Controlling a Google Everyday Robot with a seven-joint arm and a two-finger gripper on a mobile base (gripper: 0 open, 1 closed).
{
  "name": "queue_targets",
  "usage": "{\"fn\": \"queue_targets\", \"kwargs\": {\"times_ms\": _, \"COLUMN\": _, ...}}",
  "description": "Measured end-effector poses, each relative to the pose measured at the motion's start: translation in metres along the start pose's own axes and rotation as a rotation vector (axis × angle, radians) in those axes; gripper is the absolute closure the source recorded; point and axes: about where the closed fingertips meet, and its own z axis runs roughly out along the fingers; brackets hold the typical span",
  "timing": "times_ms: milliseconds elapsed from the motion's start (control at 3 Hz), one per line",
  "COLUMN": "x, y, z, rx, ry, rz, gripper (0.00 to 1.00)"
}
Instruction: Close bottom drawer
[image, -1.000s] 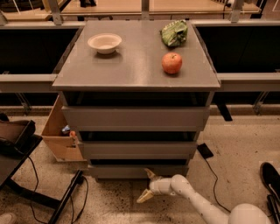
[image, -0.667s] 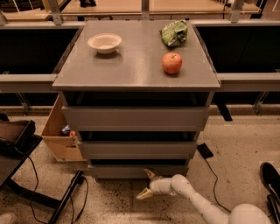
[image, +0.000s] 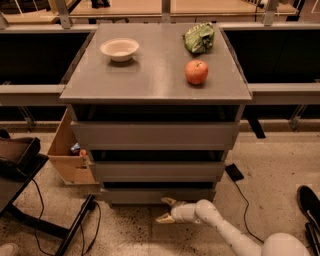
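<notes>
The bottom drawer (image: 155, 195) is the lowest and narrowest grey front of the cabinet, near the floor, under two wider drawers (image: 155, 135). Its flat front sits only slightly out from the cabinet; no tray inside shows. My gripper (image: 166, 210) is low, right in front of the drawer's middle, on a white arm coming from the lower right. Its two tan fingers (image: 168, 201) are spread apart, the upper one at the drawer front's lower edge.
On the cabinet top (image: 150, 75) stand a white bowl (image: 119, 49), a red apple (image: 196, 72) and a green bag (image: 199, 38). A cardboard box (image: 67, 155) stands left of the cabinet. Cables (image: 80, 220) and a dark chair (image: 17, 160) are at the left floor.
The gripper has stayed almost in place in front of the bottom drawer, edging slightly toward it. The drawer and the things on top have not visibly moved.
</notes>
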Motion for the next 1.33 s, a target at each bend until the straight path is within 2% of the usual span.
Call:
{"fn": "queue_targets", "kwargs": {"times_ms": 333, "x": -0.002, "y": 0.006, "z": -0.003, "rx": 0.003, "ry": 0.005, "rz": -0.007, "gripper": 0.11}}
{"fn": "queue_targets", "kwargs": {"times_ms": 667, "x": 0.029, "y": -0.013, "z": -0.065, "rx": 0.087, "ry": 0.138, "rz": -0.053, "gripper": 0.14}}
{"fn": "queue_targets", "kwargs": {"times_ms": 1000, "x": 0.042, "y": -0.036, "z": -0.134, "rx": 0.161, "ry": 0.310, "rz": -0.186, "gripper": 0.38}}
{"fn": "queue_targets", "kwargs": {"times_ms": 1333, "x": 0.012, "y": -0.053, "z": -0.167, "rx": 0.163, "ry": 0.405, "rz": -0.399, "gripper": 0.61}}
